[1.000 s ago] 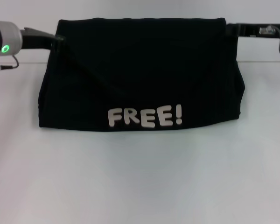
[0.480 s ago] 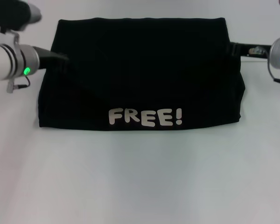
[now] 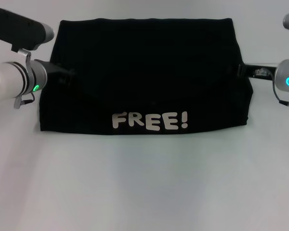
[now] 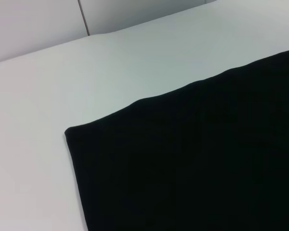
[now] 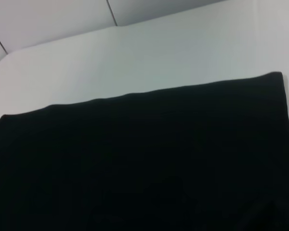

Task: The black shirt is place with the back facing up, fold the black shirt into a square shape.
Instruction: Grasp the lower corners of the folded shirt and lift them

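The black shirt (image 3: 149,72) lies folded into a wide rectangle on the white table (image 3: 144,183). Whitish "FREE!" lettering (image 3: 150,120) shows along its near edge. My left gripper (image 3: 63,75) sits at the shirt's left side edge, about halfway between the far and near edges. At the right side edge, my right gripper (image 3: 242,70) is at about the same depth. The left wrist view shows a corner of the black shirt (image 4: 192,163) on the table, without my gripper. The right wrist view looks across the flat black shirt (image 5: 135,159) to its far edge.
White tabletop surrounds the shirt, with a broad bare stretch in front of the lettering. A pale wall (image 4: 62,24) rises behind the table's far edge. My left wrist camera hangs just left of the shirt's far left corner.
Both grippers have moved down toward the table at the shirt's side edges. The shirt has kept its shape and place.
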Tool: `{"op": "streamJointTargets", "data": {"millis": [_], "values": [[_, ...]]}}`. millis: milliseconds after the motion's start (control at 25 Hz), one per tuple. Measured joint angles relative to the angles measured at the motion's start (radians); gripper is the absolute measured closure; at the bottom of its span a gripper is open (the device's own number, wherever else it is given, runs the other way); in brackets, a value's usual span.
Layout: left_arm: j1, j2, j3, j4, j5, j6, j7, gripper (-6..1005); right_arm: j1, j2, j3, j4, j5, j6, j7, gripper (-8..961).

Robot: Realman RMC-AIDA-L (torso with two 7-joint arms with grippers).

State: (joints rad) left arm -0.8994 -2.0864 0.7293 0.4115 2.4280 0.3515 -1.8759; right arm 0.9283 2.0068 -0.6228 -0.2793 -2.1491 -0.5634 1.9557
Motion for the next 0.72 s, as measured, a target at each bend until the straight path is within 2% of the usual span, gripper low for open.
{"op": "streamJointTargets", "data": {"millis": [40,240,320,440,720], "values": [[0.002,0.000,-0.002,0.000,0.000,0.000,-0.002,733,-0.003,0.001,0.000,-0.001,0.000,0.000,-0.009,815],[0.013,-0.001,-0.025,0.021,-0.005,0.012,-0.021,507,-0.013,0.003,0.002,-0.021,0.000,-0.018,-0.049,632],[0.028,-0.002,-0.027,0.065,-0.004,0.046,-0.056,418,-0.021,0.005,0.007,-0.055,0.002,-0.048,-0.053,545],[0.078,-0.013,-0.024,0.206,-0.004,0.190,-0.146,322,-0.043,0.007,0.009,-0.119,0.027,-0.146,-0.054,415],[0.241,-0.076,-0.020,0.541,-0.005,0.448,-0.213,145,-0.099,-0.010,0.009,-0.168,0.080,-0.285,-0.043,416]]}}
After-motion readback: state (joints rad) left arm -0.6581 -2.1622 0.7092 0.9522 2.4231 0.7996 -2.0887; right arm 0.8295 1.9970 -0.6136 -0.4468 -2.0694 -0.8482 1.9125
